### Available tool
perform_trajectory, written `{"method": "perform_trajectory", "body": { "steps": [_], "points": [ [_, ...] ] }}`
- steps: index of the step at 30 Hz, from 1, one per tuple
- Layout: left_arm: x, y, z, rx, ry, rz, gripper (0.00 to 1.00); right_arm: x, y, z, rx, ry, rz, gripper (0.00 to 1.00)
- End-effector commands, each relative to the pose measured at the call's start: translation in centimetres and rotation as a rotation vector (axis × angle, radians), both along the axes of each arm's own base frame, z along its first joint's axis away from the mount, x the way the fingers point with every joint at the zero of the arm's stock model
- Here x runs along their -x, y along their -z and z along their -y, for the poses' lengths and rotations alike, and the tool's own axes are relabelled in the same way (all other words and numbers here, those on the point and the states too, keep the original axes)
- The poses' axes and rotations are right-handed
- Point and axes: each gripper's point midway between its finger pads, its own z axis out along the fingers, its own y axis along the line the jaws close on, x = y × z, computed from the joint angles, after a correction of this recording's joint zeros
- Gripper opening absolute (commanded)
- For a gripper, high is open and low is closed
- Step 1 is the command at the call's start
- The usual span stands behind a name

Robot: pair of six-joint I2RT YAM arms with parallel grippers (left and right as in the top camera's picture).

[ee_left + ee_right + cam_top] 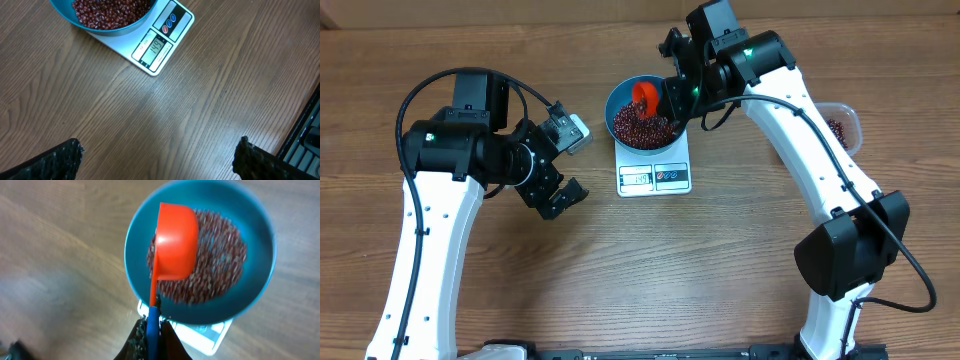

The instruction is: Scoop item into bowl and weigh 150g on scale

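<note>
Wood tbl (210, 100); bowl (257, 235) overhangs scale (155, 50) L edge; scoop (175, 240) above beans (220, 260).

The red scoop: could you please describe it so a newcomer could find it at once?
Start at the white scale mid-table; the blue bowl of beans sits on it. Over that bowl, the right gripper's fingers hold a scoop by its handle, bright orange-red against the blue rim and dark beans.
</note>
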Motion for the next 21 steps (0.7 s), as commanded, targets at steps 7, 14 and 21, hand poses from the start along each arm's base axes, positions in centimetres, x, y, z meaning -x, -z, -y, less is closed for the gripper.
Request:
{"method": "perform_trajectory", "body": {
  "steps": [7,14,21],
  "points": [
    [-0.2,-1.0,0.0,0.008,-0.009,0.029,1.00,0.5,-0.9,-0.5,-0.036,-0.003,-0.009,0.04],
    [-0.2,-1.0,0.0,0.008,-0.009,0.029,1.00,0.8,-1.4,-1.0,-0.079,-0.024,-0.019,0.04],
    [-0.2,-1.0,0.0,0.008,-0.009,0.029,1.00,1.6,-1.6,-1.6,-0.119,-0.047,-0.054,0.04]
  ]
}}
